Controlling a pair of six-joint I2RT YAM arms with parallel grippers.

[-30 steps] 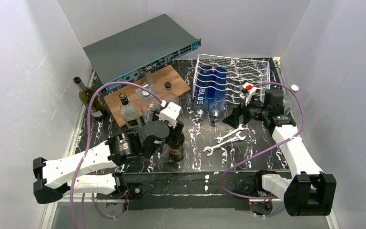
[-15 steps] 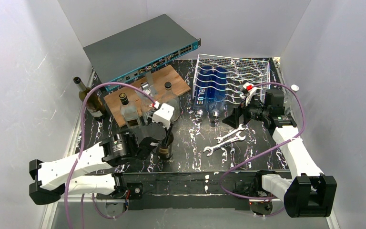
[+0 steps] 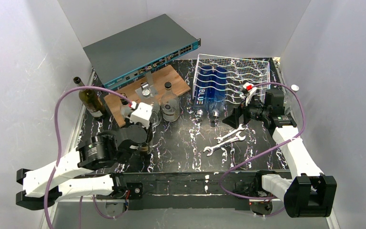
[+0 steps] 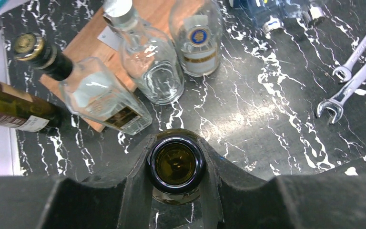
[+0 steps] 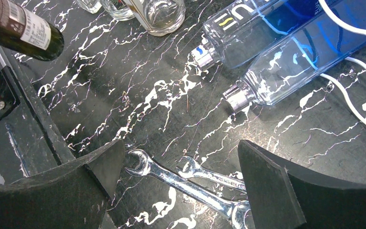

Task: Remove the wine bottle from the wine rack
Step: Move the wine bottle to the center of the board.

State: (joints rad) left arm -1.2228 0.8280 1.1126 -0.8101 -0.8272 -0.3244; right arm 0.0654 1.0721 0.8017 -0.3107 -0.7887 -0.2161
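Note:
The white wire wine rack (image 3: 250, 71) stands at the back right, with two blue bottles (image 3: 210, 88) lying in its left cradles, necks toward me. They also show in the right wrist view (image 5: 286, 67). My left gripper (image 3: 141, 142) is shut on the neck of a dark wine bottle (image 4: 175, 164), holding it upright over the table's left front, away from the rack. My right gripper (image 3: 236, 117) is open and empty, hovering just in front of the rack and above two wrenches (image 5: 190, 183).
A wooden board (image 3: 159, 78) with clear glass bottles (image 3: 169, 107) lies left of the rack. An olive wine bottle (image 3: 88, 98) stands at the far left. A grey network switch box (image 3: 140, 47) sits at the back. The wrenches (image 3: 226, 138) lie mid-right.
My left arm has moved left, carrying the dark bottle from the table's middle to its left. The right arm has not moved.

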